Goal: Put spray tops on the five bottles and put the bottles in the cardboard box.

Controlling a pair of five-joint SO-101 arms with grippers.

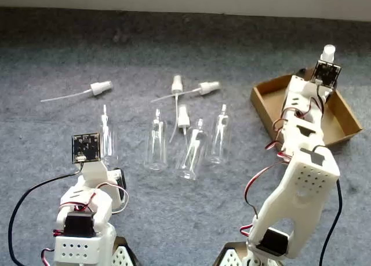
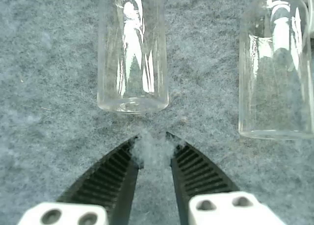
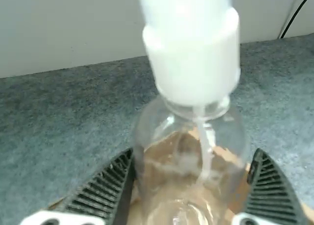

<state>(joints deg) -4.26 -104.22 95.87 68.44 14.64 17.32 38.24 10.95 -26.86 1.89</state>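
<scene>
I am gripping a capped bottle (image 3: 189, 156) in my right jaws above the cardboard box (image 1: 343, 120), probably lowering it next; left jaws barely parted, empty.

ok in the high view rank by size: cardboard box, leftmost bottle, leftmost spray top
1. cardboard box, partly covered by the right arm
2. leftmost bottle
3. leftmost spray top; its tube is long, but it is far slimmer
</scene>
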